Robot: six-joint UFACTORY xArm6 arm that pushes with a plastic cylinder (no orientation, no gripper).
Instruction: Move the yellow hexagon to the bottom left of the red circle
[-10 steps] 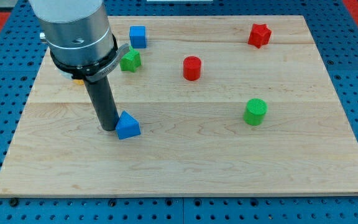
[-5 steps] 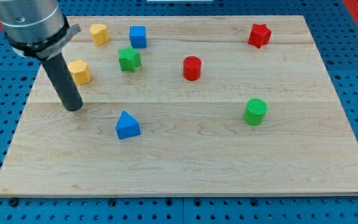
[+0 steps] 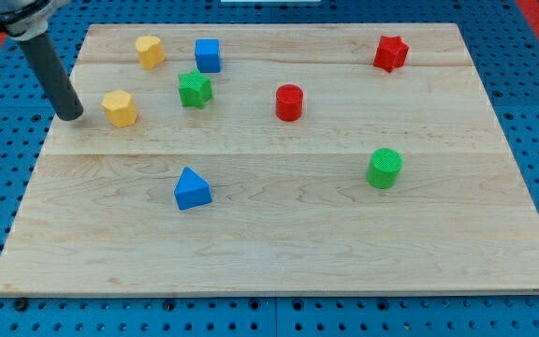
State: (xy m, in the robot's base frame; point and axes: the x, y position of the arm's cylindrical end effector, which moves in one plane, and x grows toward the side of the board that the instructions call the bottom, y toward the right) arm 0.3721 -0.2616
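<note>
The yellow hexagon [image 3: 119, 108] lies on the wooden board at the view's left. My tip [image 3: 71, 116] stands just left of it, a small gap apart. The red circle [image 3: 289, 102], a short cylinder, stands near the middle of the board's upper half, well to the right of the hexagon. A second yellow block [image 3: 149, 51] sits near the top left.
A green star [image 3: 195, 89] and a blue cube [image 3: 208, 54] stand between the hexagon and the red circle. A blue triangle [image 3: 191, 188] lies lower left of centre. A green cylinder [image 3: 384, 168] is at the right, a red star [image 3: 390, 52] top right.
My tip has moved from beside the blue triangle up and to the left, to the left side of the yellow hexagon. No block has moved.
</note>
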